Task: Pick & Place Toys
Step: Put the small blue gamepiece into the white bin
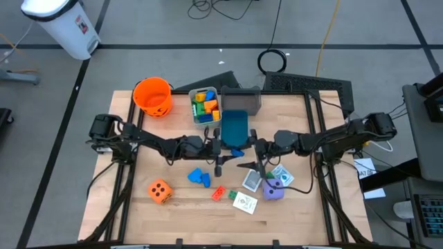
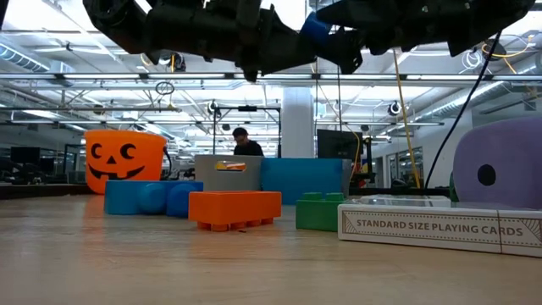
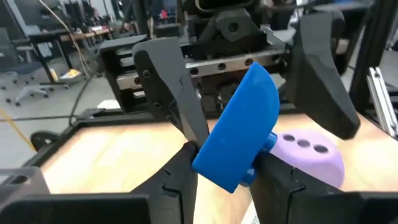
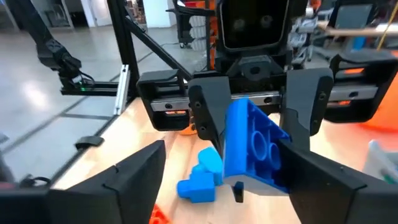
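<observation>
High above the table's middle, a blue studded block (image 3: 239, 134) hangs between my two grippers, which face each other level. My left gripper (image 3: 227, 180) is shut on it. My right gripper (image 4: 224, 186) stands open, its fingers spread on either side of the block and apart from it. On the table below lie an orange dotted die (image 1: 160, 191), blue blocks (image 1: 199, 178), a red block (image 1: 219, 192), a green block (image 1: 232, 196), a purple die (image 1: 273, 190) and picture cards (image 1: 245, 202). My left gripper pinches the blue block's end nearest to it (image 3: 217, 171) between its two fingers. The fingers lie level and come from the table's left. The block is lifted clear of the table and tilts, its rounded end (image 3: 258, 78) toward the right gripper.
An orange pumpkin-face bucket (image 1: 153, 96) stands at the far left. Beside it a grey bin (image 1: 205, 106) holds coloured blocks. A blue bin (image 1: 234, 126) and another grey bin (image 1: 242, 100) stand at the far middle. A playing-card box (image 2: 440, 227) lies near the purple die.
</observation>
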Available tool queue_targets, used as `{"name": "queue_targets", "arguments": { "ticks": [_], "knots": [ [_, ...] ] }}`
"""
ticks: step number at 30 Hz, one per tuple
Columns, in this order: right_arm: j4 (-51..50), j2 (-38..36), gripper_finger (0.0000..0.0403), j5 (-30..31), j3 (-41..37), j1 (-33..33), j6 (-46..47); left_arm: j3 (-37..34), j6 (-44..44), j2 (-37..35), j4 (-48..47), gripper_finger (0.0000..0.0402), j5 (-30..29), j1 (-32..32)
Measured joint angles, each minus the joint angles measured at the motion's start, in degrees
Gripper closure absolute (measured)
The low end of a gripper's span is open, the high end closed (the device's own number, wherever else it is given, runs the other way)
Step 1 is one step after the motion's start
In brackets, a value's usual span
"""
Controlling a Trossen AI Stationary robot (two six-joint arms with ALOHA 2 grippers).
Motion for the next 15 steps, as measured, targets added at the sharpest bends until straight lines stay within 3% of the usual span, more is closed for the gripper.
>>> {"name": "queue_targets", "arguments": {
  "ticks": [6, 11, 15],
  "knots": [
    [-6.8, -5.3, 0.0104, 1.7, 0.1, 0.1, -1.2, 0.1, 1.1, -0.2, 2.1, 0.0279, 1.6, -0.9],
    [-10.3, -6.9, 0.0113, 3.1, -0.1, 0.6, -1.2, 0.1, 1.3, -0.6, 3.2, 0.0333, 6.8, -1.0],
    [-11.4, -7.1, 0.0118, 2.6, -0.1, 0.6, -1.0, 0.0, 2.7, -1.3, 2.3, 0.0384, 7.1, -1.0]
  ]
}}
